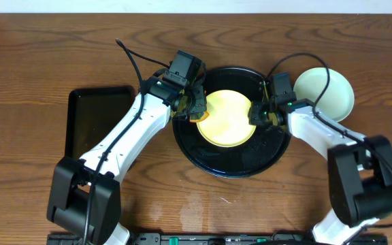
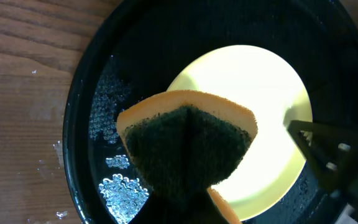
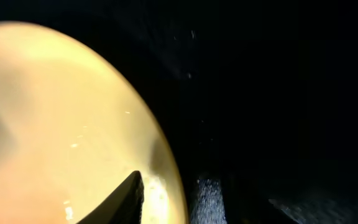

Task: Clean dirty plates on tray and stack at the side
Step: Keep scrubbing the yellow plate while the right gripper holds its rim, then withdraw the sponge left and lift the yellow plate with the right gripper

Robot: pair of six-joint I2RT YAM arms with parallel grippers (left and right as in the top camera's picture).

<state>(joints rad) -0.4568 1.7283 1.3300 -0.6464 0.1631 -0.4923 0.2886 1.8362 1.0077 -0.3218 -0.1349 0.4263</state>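
A pale yellow plate (image 1: pixel 229 120) lies on the round black tray (image 1: pixel 230 163). My left gripper (image 1: pixel 193 107) is shut on an orange sponge with a dark green scrub face (image 2: pixel 185 146), held over the plate's left edge (image 2: pixel 247 87); in the overhead view my left gripper hides most of the sponge. My right gripper (image 1: pixel 258 114) is at the plate's right rim. In the right wrist view its fingers (image 3: pixel 204 205) are apart, one over the plate (image 3: pixel 61 124), the other outside the rim over the tray (image 3: pixel 278 93). A pale plate lies right of the tray.
A smaller black rectangular tray (image 1: pixel 97 119) lies on the wooden table to the left. Patches of water droplets (image 2: pixel 123 190) sit on the round tray's floor near its left rim (image 2: pixel 73 137). Both arms' cables run over the back of the table.
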